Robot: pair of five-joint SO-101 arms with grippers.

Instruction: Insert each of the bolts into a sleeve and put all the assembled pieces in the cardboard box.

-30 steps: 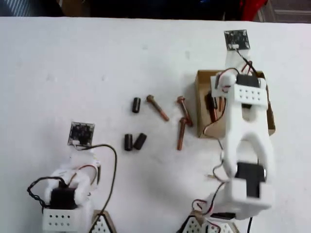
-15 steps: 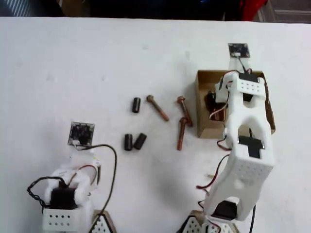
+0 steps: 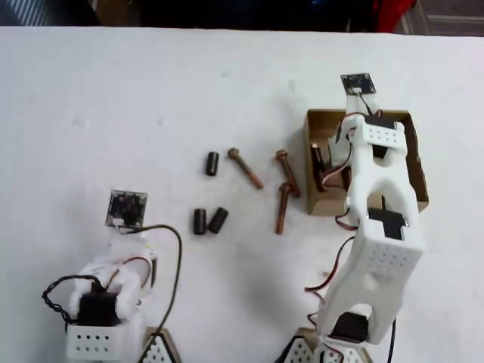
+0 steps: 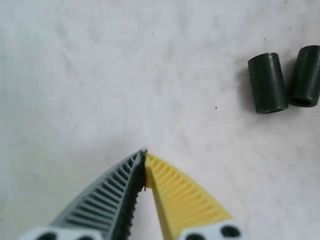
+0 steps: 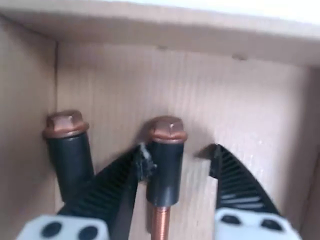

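Observation:
My right gripper (image 5: 178, 150) is down inside the cardboard box (image 3: 311, 121) and stands open. An assembled bolt in a black sleeve (image 5: 165, 167) lies between its fingers, touching one finger (image 5: 120, 185) and apart from the other. A second assembled piece (image 5: 70, 150) lies beside it against the box wall. On the table left of the box are three copper bolts (image 3: 246, 168) (image 3: 287, 172) (image 3: 281, 208) and three black sleeves (image 3: 212, 163) (image 3: 200, 221) (image 3: 218, 219). My left gripper (image 4: 145, 155) is shut and empty near the table's front left, short of two sleeves (image 4: 268, 82).
The right arm (image 3: 378, 227) stretches from the front edge over the box. The left arm (image 3: 98, 302) is folded at the front left. Bare white table (image 3: 113, 98) lies to the left and behind the loose parts.
The right arm stretched forward and lowered its gripper into the box with the assembled piece. The left arm has not moved.

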